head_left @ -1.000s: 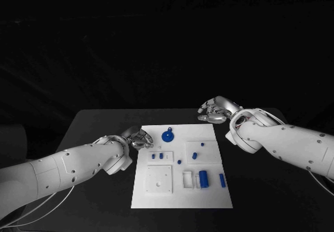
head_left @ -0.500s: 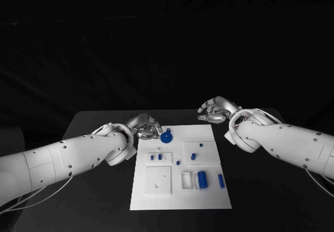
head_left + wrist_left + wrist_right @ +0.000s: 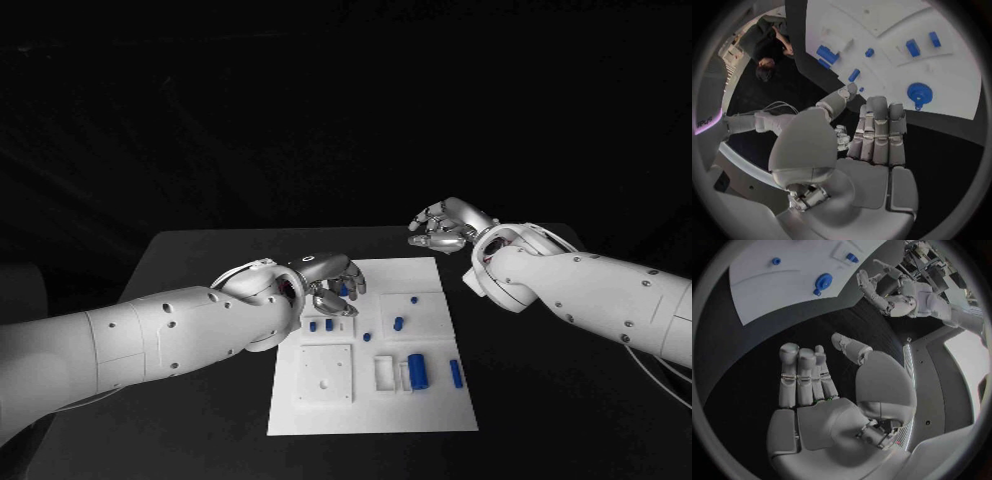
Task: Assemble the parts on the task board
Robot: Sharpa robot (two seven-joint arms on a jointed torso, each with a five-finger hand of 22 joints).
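Observation:
The white task board (image 3: pixel 378 405) lies in the middle of the black table. My left hand (image 3: pixel 325 281) hovers over its far left part, fingers side by side, thumb apart, holding nothing. A blue gear with a short stem (image 3: pixel 919 93) lies on the board just ahead of the left fingertips (image 3: pixel 879 107), untouched. Several small blue pegs (image 3: pixel 398 324) and two longer blue blocks (image 3: pixel 418 370) sit farther down the board. My right hand (image 3: pixel 450 228) hangs over bare table past the board's far right corner, loosely curled and empty. The right wrist view also shows the gear (image 3: pixel 823 280).
Raised white square fixtures (image 3: pixel 327 372) and a small white frame (image 3: pixel 387 372) stand on the near half of the board. Black table (image 3: pixel 202 260) surrounds the board on every side, with its edges close to both arms.
My left hand has swung right and forward from beside the board's left edge to above its far left part, now covering the gear in the head view. The right hand has stayed put.

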